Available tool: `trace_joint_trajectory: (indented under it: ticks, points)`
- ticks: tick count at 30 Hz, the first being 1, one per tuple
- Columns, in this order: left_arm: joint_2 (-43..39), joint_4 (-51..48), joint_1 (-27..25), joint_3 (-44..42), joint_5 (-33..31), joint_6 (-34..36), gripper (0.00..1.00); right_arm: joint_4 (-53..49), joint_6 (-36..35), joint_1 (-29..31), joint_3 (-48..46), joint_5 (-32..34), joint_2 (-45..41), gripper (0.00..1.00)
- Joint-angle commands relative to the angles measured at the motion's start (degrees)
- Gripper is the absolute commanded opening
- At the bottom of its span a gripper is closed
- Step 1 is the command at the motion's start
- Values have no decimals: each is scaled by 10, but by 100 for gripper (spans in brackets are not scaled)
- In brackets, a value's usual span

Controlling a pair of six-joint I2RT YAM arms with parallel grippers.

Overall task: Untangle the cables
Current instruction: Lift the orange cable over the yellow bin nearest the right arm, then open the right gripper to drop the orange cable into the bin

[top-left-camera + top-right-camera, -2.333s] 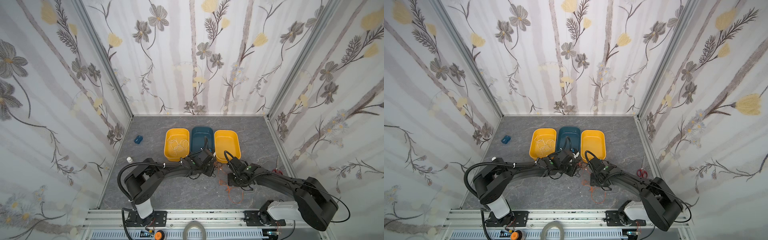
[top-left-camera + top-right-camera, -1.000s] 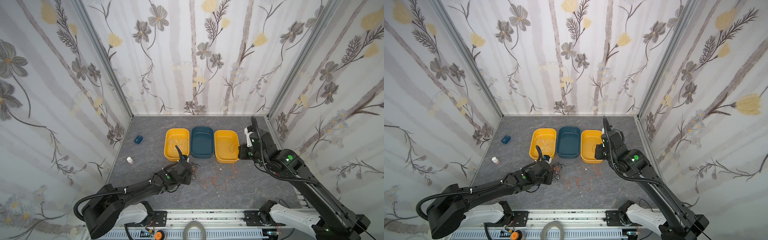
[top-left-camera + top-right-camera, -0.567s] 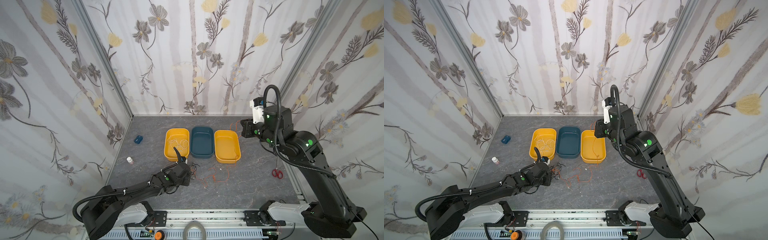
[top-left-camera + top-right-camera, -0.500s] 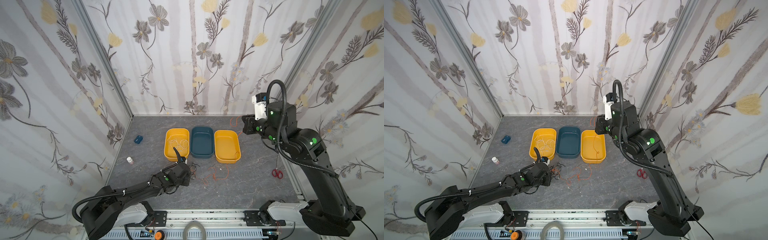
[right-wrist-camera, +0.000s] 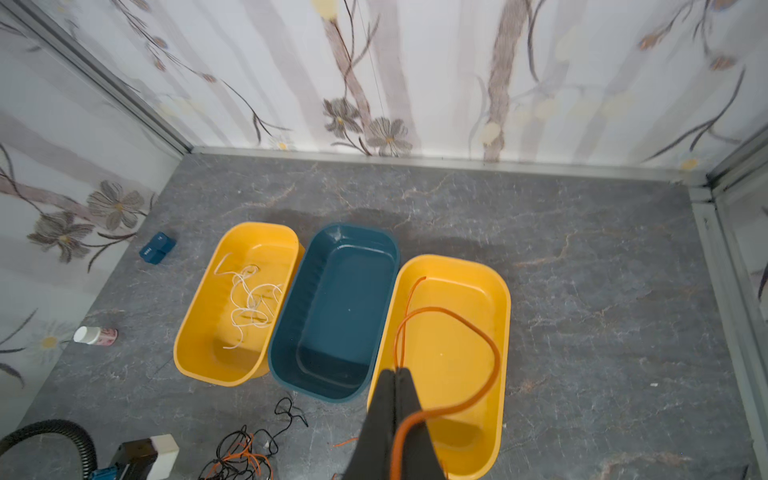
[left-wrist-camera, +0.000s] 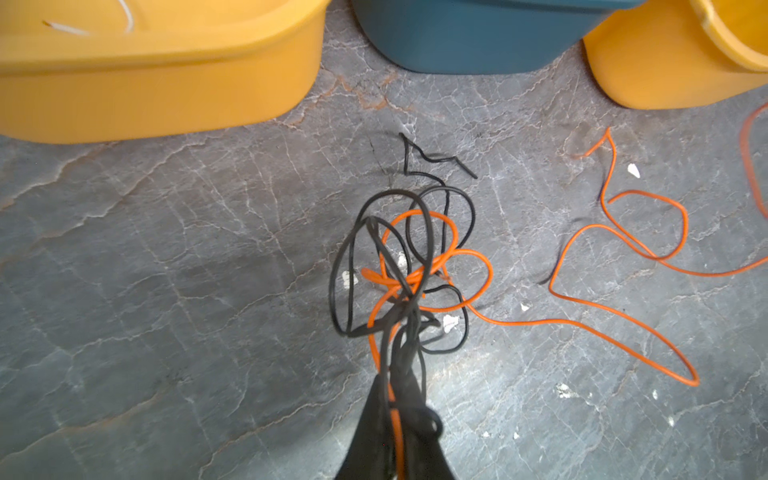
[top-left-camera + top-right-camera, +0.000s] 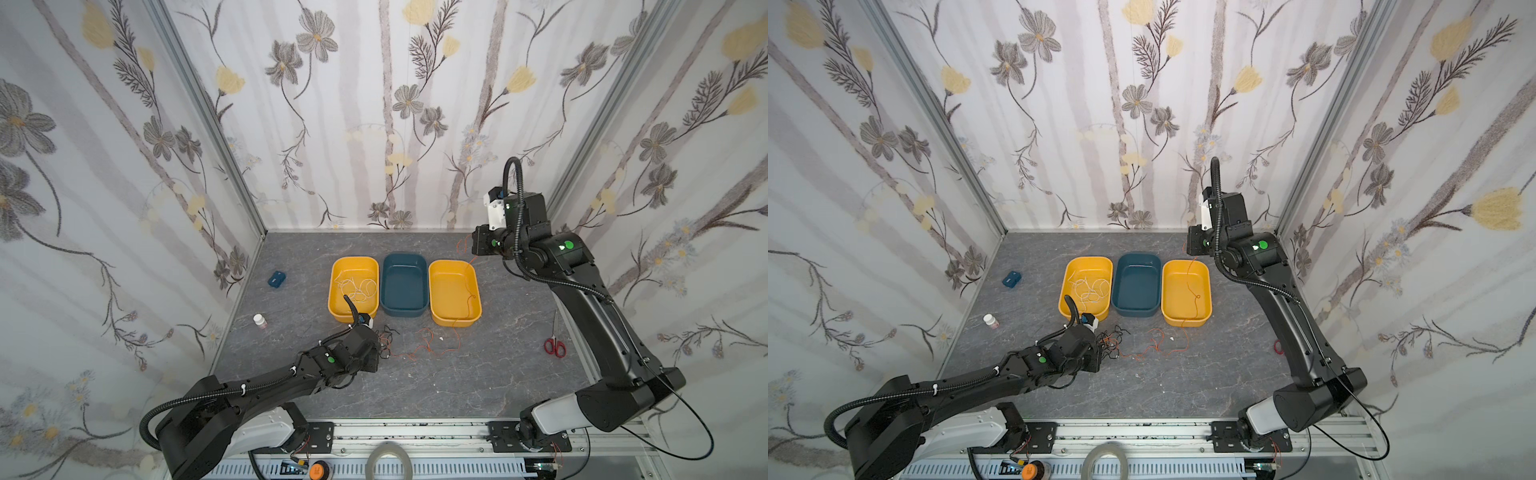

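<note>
A tangle of black and orange cables (image 6: 409, 276) lies on the grey floor in front of the bins. My left gripper (image 6: 395, 388) is shut on strands of it, low over the floor (image 7: 377, 355). An orange cable (image 5: 495, 353) runs from the tangle across the floor (image 6: 582, 325), over the right yellow bin (image 7: 455, 320) and up to my right gripper (image 5: 397, 374). That gripper is shut on it, raised near the back right corner (image 7: 473, 249). White cables (image 7: 358, 286) lie loose in the left yellow bin (image 7: 334, 299).
An empty dark blue bin (image 7: 405, 309) stands between the yellow ones. Red-handled scissors (image 7: 555, 345) lie by the right wall. A small blue box (image 7: 276, 279) and a white bottle (image 7: 259, 321) sit near the left wall.
My right gripper has risen and swung back toward the right corner, drawing the orange cable out of the tangle and over the right yellow bin. The left gripper stayed on the tangle.
</note>
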Motion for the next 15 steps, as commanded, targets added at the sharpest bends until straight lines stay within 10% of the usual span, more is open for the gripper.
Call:
trace_joint_trajectory:
  ticks: [1, 9, 15]
  points:
    - [-3, 9, 0, -1, 0, -10, 9, 56, 24, -13, -43, -48, 21, 0]
    - [-12, 15, 0, -4, 9, -5, 9, 75, 49, -30, -115, -64, 104, 1]
    - [-28, 4, 0, -9, 7, -6, 9, 54, 40, -31, -135, -38, 139, 29]
